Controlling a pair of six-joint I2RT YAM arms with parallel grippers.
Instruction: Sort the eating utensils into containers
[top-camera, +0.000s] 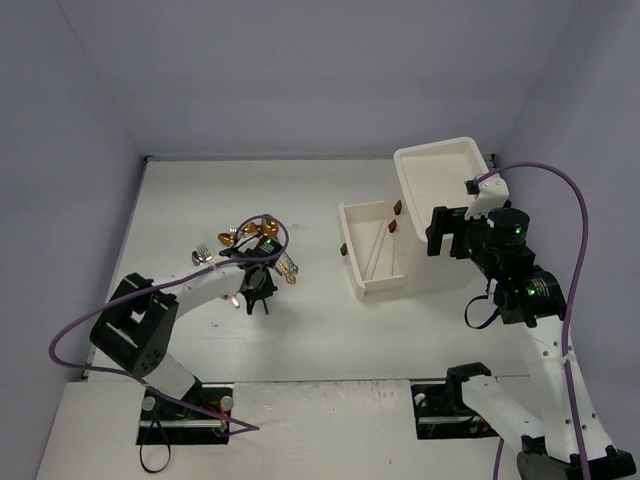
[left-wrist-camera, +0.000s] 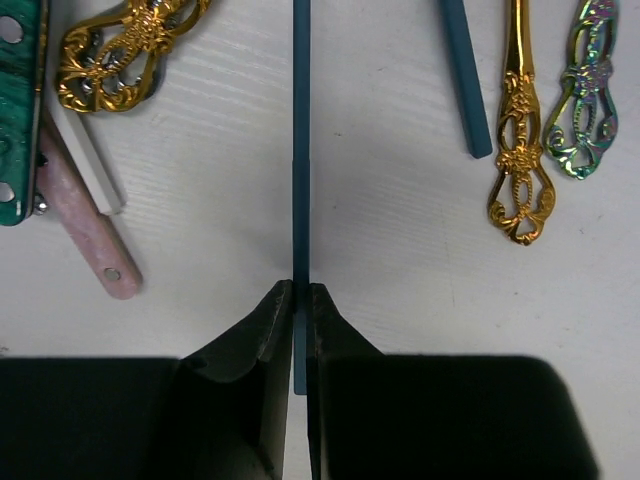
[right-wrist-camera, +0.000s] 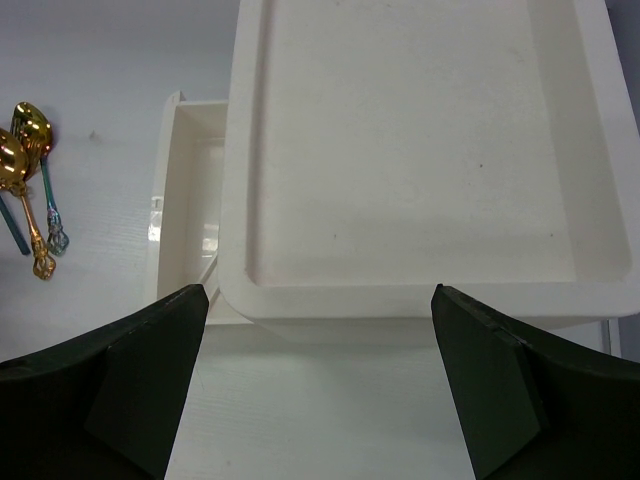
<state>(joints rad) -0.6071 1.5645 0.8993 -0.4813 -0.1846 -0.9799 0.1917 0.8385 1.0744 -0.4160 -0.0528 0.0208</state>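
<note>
Right now your left gripper (left-wrist-camera: 300, 292) is clamped on one end of the teal rod (left-wrist-camera: 301, 150), its long axis straight ahead of the jaws among the cutlery (top-camera: 240, 237), with the open drawer (top-camera: 385, 288) well off right, nearer your wide-open right gripper (right-wrist-camera: 318, 292).

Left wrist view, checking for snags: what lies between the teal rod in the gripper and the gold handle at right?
One other teal rod, apart from both; otherwise bare table, in the left wrist view.

Bare table (top-camera: 315, 260) between cutlery pile (top-camera: 250, 240) and open drawer (top-camera: 385, 284)
</note>
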